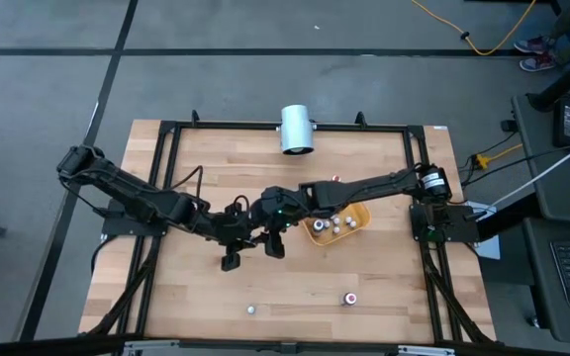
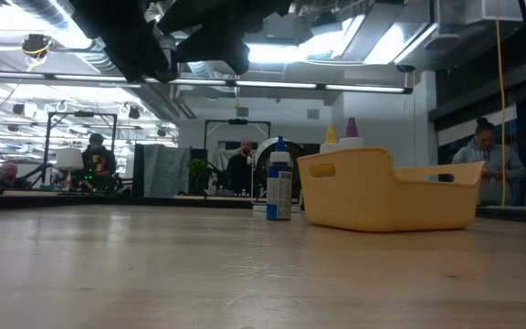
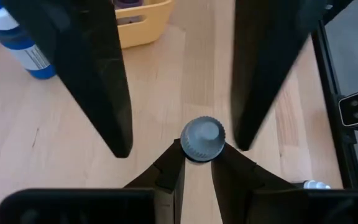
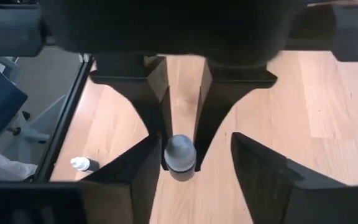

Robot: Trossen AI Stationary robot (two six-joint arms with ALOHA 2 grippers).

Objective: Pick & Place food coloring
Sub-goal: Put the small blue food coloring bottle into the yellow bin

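jaws on the left gripper (image 3: pixel 197 148) are pinched tight on a small food coloring bottle (image 3: pixel 202 138), gripping it just below its pale ribbed cap. the right gripper (image 4: pixel 196 146) faces it with its jaws standing wide, one finger on each side of the same bottle, and neither finger touches it as far as i can see.

both grippers meet in the air just beside the yellow tray (image 1: pixel 356 225), on the side toward the left arm's base, so the held bottle hangs near the tray but not over it. the tray already has a few bottles in it (image 1: pixel 332 225). a blue bottle (image 2: pixel 279 187) stands upright on the table just beside the tray. two loose bottles (image 1: pixel 251 310) (image 1: pixel 348 298) lie well apart from the tray, toward the front edge of the table (image 1: pixel 186 297).

to me this looks like a hand-over in mid-air, with the left arm offering the bottle and the right arm set to take it. next, i'd say, the right fingers need to close squarely on the bottle's body before the left lets go. it is a tiny, smooth thing, and a grip near the rounded cap could let it slip or tip out. after that the right arm has only a short carry over the tray's rim.
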